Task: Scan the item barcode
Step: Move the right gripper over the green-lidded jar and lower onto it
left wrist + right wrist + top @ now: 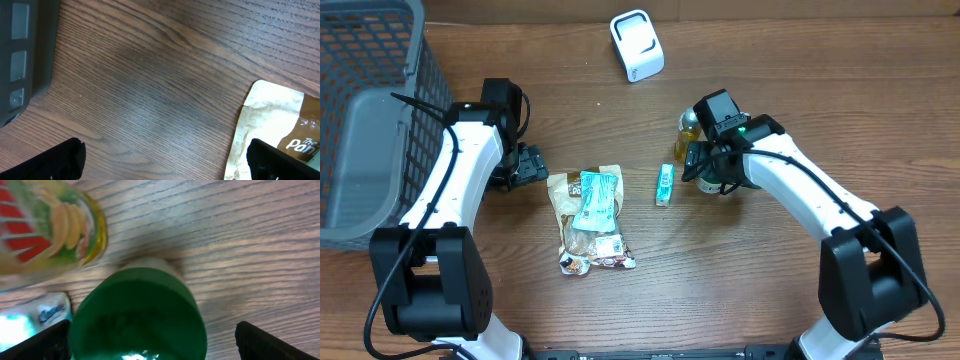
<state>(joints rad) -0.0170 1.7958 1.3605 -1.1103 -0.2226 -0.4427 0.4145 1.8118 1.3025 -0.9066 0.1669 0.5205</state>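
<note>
Currently right tool (160, 341) spreads wide around green cap (135, 297).

On wooden desk (770, 60): grey mesh basket (380, 60) far left, brown foil bag (585, 215) centre, white plastic scanner (637, 45) behind.

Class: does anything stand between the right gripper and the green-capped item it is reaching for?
Nothing visible does. The green cap sits between the fingers of the open right gripper. The yellow container stands beside it, not between.
</note>
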